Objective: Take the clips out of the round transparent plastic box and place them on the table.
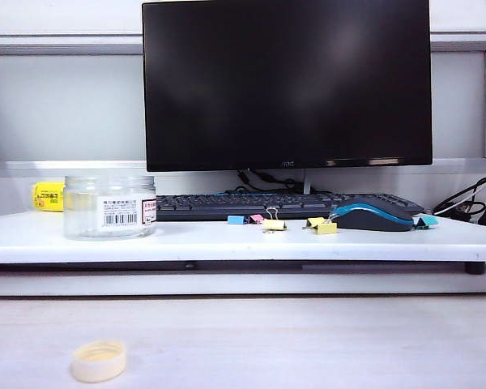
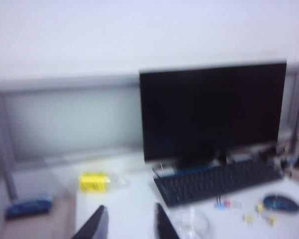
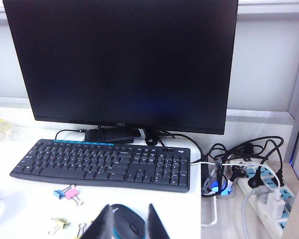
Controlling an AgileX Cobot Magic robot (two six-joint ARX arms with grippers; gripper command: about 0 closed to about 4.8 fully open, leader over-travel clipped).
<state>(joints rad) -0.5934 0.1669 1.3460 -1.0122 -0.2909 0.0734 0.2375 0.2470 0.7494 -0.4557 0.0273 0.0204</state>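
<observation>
The table (image 1: 227,239) has bare white room along its front edge, widest between the box (image 1: 110,207) near the left end and the clips (image 1: 275,223); behind that gap the keyboard (image 1: 251,205) and monitor (image 1: 286,85) block the back edge; clips and mouse (image 1: 371,216) crowd the front right; cables (image 1: 470,203) fill the right back corner; left gripper (image 2: 129,226) and right gripper (image 3: 124,224) hang above, jaws apart, holding nothing.
</observation>
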